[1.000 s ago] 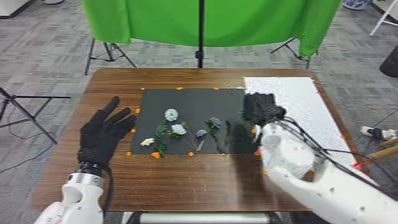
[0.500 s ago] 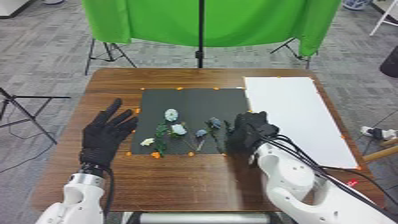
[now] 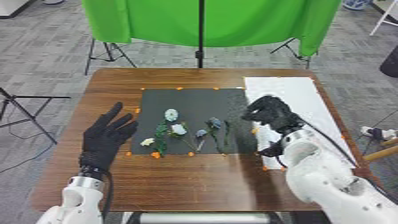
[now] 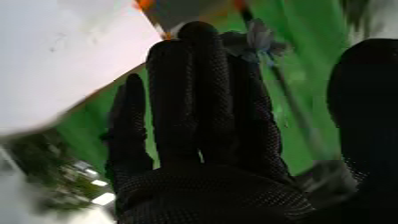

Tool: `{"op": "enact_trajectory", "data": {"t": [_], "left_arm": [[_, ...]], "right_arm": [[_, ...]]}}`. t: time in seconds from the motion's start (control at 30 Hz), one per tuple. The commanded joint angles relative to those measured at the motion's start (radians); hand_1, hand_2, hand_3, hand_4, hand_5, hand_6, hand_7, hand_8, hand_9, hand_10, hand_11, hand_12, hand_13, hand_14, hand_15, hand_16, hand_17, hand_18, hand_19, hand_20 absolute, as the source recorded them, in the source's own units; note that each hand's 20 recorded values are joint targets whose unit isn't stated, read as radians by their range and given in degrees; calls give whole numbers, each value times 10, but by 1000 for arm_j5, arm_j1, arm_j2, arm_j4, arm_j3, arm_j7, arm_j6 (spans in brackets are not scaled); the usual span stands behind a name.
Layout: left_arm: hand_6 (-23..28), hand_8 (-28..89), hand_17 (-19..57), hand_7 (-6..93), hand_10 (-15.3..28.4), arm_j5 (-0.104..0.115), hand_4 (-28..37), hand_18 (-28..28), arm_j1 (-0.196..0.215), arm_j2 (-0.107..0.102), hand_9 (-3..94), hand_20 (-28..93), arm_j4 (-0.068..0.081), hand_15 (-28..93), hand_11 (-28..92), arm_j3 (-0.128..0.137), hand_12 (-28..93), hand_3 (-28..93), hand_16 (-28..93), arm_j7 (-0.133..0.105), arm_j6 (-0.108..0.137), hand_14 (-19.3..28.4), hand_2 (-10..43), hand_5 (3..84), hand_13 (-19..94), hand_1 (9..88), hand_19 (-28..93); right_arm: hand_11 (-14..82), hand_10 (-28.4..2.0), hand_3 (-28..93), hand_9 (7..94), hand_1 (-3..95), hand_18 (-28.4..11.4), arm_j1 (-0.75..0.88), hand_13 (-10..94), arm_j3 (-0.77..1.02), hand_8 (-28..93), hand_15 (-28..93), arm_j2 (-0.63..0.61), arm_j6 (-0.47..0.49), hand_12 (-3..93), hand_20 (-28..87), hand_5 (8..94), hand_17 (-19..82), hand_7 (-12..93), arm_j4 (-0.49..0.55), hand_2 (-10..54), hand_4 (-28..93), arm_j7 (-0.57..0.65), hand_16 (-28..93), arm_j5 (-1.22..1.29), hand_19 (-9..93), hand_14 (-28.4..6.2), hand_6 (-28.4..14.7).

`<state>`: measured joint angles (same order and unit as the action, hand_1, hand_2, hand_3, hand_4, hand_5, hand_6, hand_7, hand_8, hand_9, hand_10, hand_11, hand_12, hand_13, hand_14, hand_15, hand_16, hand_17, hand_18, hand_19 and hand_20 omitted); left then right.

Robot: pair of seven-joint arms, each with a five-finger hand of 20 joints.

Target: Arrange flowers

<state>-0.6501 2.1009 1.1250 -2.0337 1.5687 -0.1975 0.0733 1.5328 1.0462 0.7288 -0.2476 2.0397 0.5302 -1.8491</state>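
Observation:
In the head view, my right hand (image 3: 272, 113) is above the seam between the black mat (image 3: 197, 97) and the white sheet (image 3: 305, 107). The right wrist view shows that hand (image 4: 209, 115) with straight fingers and the thumb apart. A grey-blue flower (image 4: 259, 41) is by its fingertips, the stand's pole crossing the gap toward the thumb against the green cloth; the grip point is hidden. On the mat lie a pale flower (image 3: 171, 115), a white bloom (image 3: 179, 129), a small cream flower (image 3: 147, 142) and bluish flowers (image 3: 214, 122). My left hand (image 3: 107, 139) hovers open left of the mat.
Orange markers (image 3: 155, 155) line the mat and sheet on the brown table (image 3: 191, 185). Behind the table hangs a green cloth (image 3: 160, 22) with a dark stand (image 3: 200, 52) in front of it.
My right hand came nearer and left over the mat's right edge, then went away and right to the white sheet's side. My left hand shifted slightly toward the near edge.

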Motion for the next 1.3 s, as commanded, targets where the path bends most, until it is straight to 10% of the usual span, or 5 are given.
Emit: {"op": "enact_trajectory", "data": {"t": [0.03, 0.5, 0.87, 1.13, 1.3], "left_arm": [[50, -101, -64, 106, 186, 3, -283, 284, 14, -3, 336, 337, 0, 474, 203, -2, 101, 764, -78, -9, 2, 279, 80, 360, 234, 210, 494], [56, -99, -65, 105, 186, 8, -283, 284, 1, -8, 337, 338, 6, 475, 202, -13, 100, 766, -78, -16, -5, 280, 79, 350, 234, 208, 494], [57, -101, -65, 108, 186, 13, -283, 284, 5, -13, 336, 338, 5, 473, 202, -16, 100, 768, -78, -22, 0, 280, 77, 347, 234, 209, 495], [57, -103, -65, 109, 187, 10, -283, 284, -15, -10, 336, 338, 23, 473, 200, -21, 99, 765, -78, -21, -3, 279, 78, 348, 235, 208, 493], [46, -103, -69, 102, 182, -1, -283, 284, -37, -3, 340, 322, 35, 469, 194, -28, 96, 761, -78, -18, -19, 278, 80, 360, 235, 203, 475]], "right_arm": [[311, -123, 747, 685, 318, -237, 34, 532, 10, -133, 739, -16, 63, 157, 507, 655, 131, 155, -2, -95, -283, -84, 140, -72, 741, -117, 19], [276, -102, 783, 789, 428, -238, -122, 619, -263, -63, 707, -9, -35, 171, 526, 752, 179, 132, -89, -5, -282, -2, 153, -368, 758, -90, 27], [277, -88, 664, 815, 468, -241, -141, 641, -295, -49, 715, -18, -85, 233, 530, 771, 211, 155, -81, -95, -283, 69, 187, -407, 786, -76, 20], [275, -152, 731, 679, 214, -250, -67, 537, -21, -129, 654, 57, -76, 154, 469, 638, 147, 141, -45, -11, -283, -133, 132, 253, 675, -141, -6], [170, -157, 755, 573, 179, -251, 30, 424, 207, -126, 468, 177, 113, 133, 356, 551, 82, 125, -79, 64, -283, -276, 93, 795, 562, -181, 14]]}}
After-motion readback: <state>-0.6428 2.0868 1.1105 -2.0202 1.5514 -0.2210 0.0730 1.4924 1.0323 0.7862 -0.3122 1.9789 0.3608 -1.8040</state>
